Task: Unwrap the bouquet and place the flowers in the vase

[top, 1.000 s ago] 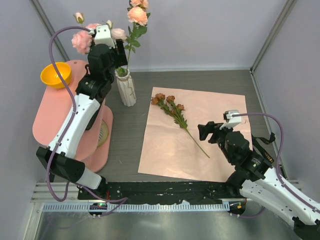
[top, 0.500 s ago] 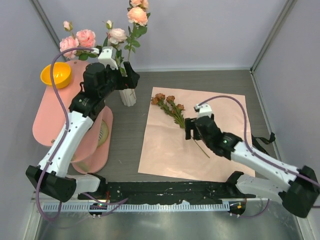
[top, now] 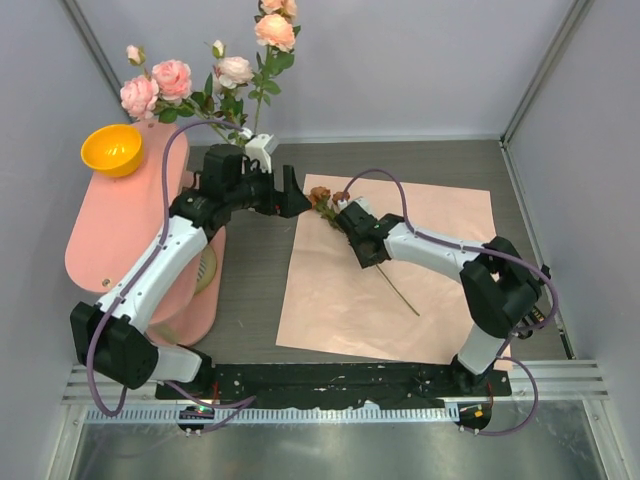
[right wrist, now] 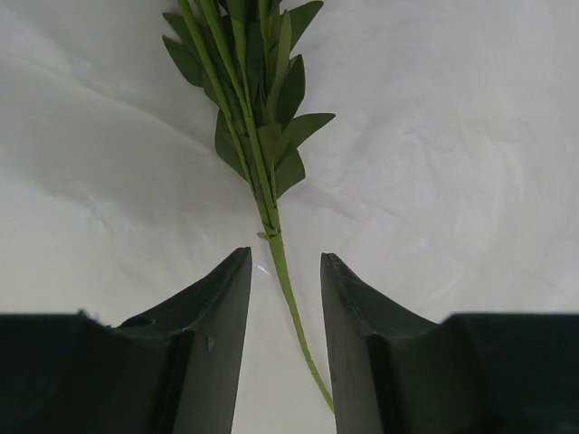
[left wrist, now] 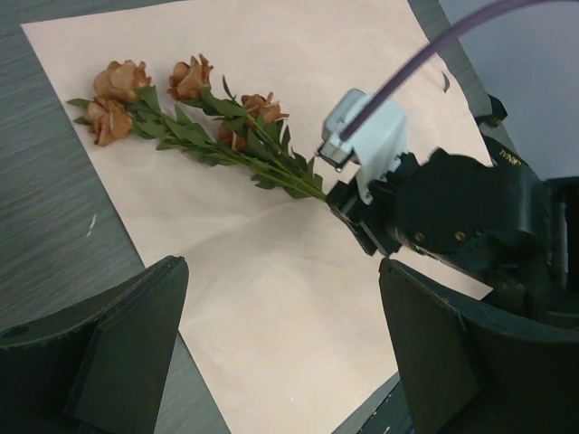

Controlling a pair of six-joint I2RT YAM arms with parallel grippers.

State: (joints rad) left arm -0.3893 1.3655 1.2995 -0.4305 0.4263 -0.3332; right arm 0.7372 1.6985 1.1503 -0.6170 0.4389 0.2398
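The salmon-pink paper (top: 400, 290) lies unfolded flat on the table. A sprig with brownish blooms (top: 322, 197) and green leaves lies on its upper left part, also seen as the brownish sprig (left wrist: 190, 117). My right gripper (top: 347, 226) is down over it. In the right wrist view its jaws (right wrist: 285, 258) straddle the thin green stem (right wrist: 276, 249), narrowed, with a gap on each side. My left gripper (top: 297, 200) hangs open at the sheet's left edge, holding nothing (left wrist: 280, 267). Pink roses (top: 172, 76) stand upright at the back. The vase is hidden behind my left arm.
An orange bowl (top: 111, 148) sits on a pink oval stand (top: 100, 250) at the left. Grey walls with metal posts close in the back and both sides. My two grippers are close together near the sprig's blooms.
My left arm has swung down and right from the roses to the sheet's left edge. My right arm has reached left over the sprig, and its jaws have narrowed around the stem.
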